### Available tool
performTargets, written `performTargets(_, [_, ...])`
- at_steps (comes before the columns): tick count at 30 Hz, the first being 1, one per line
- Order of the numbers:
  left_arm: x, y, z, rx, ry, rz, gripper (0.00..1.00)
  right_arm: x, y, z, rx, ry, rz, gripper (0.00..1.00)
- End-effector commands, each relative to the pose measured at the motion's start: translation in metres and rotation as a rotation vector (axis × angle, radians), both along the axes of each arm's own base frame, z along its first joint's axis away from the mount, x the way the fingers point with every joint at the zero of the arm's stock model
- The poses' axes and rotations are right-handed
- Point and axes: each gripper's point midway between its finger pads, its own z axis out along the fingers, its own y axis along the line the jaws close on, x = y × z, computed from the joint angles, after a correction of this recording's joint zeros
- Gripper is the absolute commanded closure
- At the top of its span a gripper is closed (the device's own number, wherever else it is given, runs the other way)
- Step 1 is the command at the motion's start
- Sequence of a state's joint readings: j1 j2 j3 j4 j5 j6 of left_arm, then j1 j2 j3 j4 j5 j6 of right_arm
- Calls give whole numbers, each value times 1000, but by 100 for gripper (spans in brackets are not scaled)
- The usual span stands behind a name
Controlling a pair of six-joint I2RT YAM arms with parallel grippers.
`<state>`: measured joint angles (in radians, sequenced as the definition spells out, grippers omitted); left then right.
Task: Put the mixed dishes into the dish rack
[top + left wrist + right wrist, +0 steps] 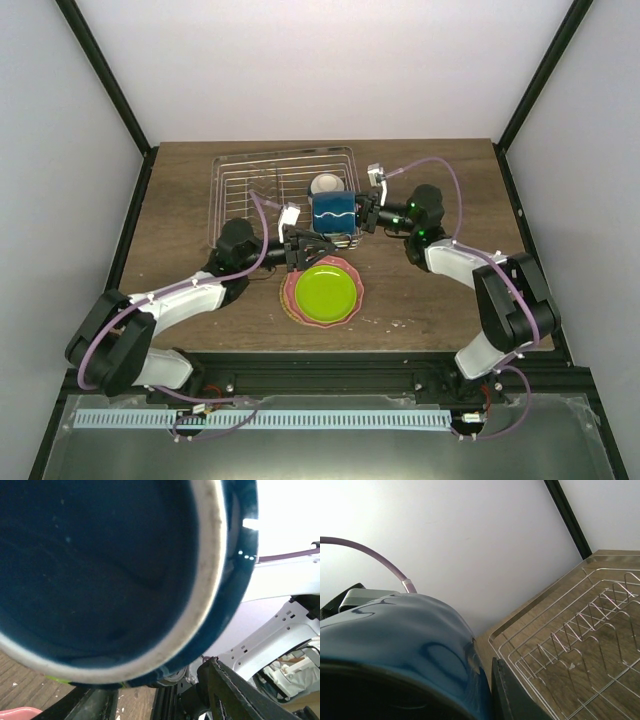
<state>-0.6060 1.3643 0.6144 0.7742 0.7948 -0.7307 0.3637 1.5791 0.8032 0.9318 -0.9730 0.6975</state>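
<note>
From the overhead camera, the dish rack (250, 190) sits at the back of the worktop (440, 300), left of centre. My left pincer (312, 245) hovers at the rack's near edge with its fingers (225, 690) partly open. Its wrist camera looks straight at the underside of the dark blue mug (333, 212), but I cannot tell whether either finger touches it. Just in front of that pincer, the lime-green plate (323, 290) lies on top of the pink scalloped plate (291, 301), both flat on the worktop. The mug is turned on its side over the rack's near right corner, and a pale bowl (325, 185) sits in the rack just behind it. My right pincer (362, 213) is pinching the mug from the right. Its wrist view shows only one dark finger (507, 695), pressed against the mug's outer wall.
</note>
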Motion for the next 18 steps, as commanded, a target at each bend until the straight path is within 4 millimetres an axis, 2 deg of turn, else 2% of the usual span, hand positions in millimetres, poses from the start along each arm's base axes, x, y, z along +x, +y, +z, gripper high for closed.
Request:
performTargets(1, [-2, -3, 15, -22, -59, -16, 52, -12, 7, 40, 46, -122, 45, 99])
performTargets(6, [0, -1, 16, -18, -69, 0, 60, -18, 6, 42, 35, -135, 38, 99])
performTargets(18, [3, 4, 23, -50, -93, 50, 65, -29, 3, 47, 42, -149, 42, 99])
